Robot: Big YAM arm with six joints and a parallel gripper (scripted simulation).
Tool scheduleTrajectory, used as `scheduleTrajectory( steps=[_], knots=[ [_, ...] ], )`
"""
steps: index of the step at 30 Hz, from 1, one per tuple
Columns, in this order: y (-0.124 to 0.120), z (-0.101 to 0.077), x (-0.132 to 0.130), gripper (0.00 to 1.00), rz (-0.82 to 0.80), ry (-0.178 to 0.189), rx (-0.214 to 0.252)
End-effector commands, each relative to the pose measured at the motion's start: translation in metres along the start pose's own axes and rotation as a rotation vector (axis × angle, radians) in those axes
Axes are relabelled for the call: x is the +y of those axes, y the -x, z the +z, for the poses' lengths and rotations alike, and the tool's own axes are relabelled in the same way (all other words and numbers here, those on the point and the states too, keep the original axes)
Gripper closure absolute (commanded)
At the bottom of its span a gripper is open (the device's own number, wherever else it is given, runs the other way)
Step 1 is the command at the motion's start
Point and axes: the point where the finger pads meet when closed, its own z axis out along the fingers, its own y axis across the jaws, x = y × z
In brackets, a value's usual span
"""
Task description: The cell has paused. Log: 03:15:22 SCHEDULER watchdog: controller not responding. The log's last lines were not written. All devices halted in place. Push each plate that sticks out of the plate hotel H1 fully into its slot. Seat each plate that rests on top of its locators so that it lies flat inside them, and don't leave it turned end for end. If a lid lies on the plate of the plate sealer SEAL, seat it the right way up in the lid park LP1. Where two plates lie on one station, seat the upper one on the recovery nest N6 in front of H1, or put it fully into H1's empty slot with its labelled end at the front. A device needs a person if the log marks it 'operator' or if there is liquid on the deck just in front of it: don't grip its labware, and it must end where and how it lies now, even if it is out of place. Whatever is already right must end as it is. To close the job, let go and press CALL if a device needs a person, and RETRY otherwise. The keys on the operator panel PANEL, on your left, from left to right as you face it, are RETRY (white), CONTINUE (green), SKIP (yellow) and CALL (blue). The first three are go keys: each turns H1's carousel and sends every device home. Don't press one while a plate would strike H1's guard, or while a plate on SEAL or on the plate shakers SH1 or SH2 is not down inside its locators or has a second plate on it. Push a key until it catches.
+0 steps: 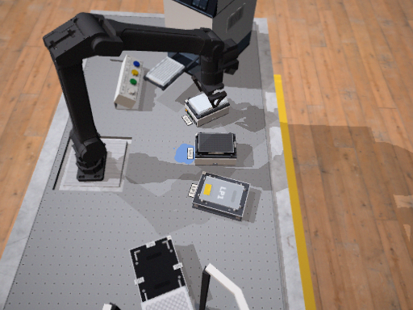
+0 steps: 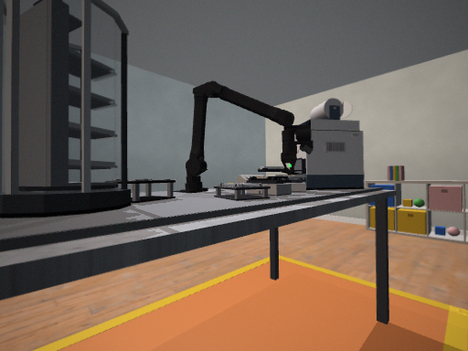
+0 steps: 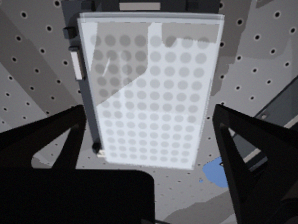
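A white well plate (image 1: pixel 202 103) (image 3: pixel 150 95) lies on the shaker station (image 1: pixel 210 115) nearest the sealer, slightly skewed, with the dark station (image 3: pixel 87 100) showing along its left side in the wrist view. My gripper (image 1: pixel 216 98) (image 2: pixel 289 168) (image 3: pixel 149 111) is open and hangs just above this plate, one finger on each long side, not touching it. A second shaker (image 1: pixel 215 160) holds a dark plate (image 1: pixel 215 143), with a blue puddle (image 1: pixel 182 153) (image 3: pixel 215 175) on the deck in front of it. The lid park LP1 (image 1: pixel 221 194) holds a grey lid.
The operator panel (image 1: pixel 128 81) stands at the left. The sealer (image 1: pixel 226 16) (image 2: pixel 335 155) at the back has a white plate (image 1: pixel 164 72) on its tray. The black nest N6 (image 1: pixel 155 268) and a white plate (image 1: pixel 167 300) sticking out of H1 (image 2: pixel 59 114) are at the front.
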Motion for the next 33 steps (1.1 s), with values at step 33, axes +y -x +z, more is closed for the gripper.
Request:
scheduleTrajectory(
  steps=[33],
  knots=[
    [-0.0046,0.0211,-0.0052,0.0,-0.001,-0.003,0.037]
  ],
)
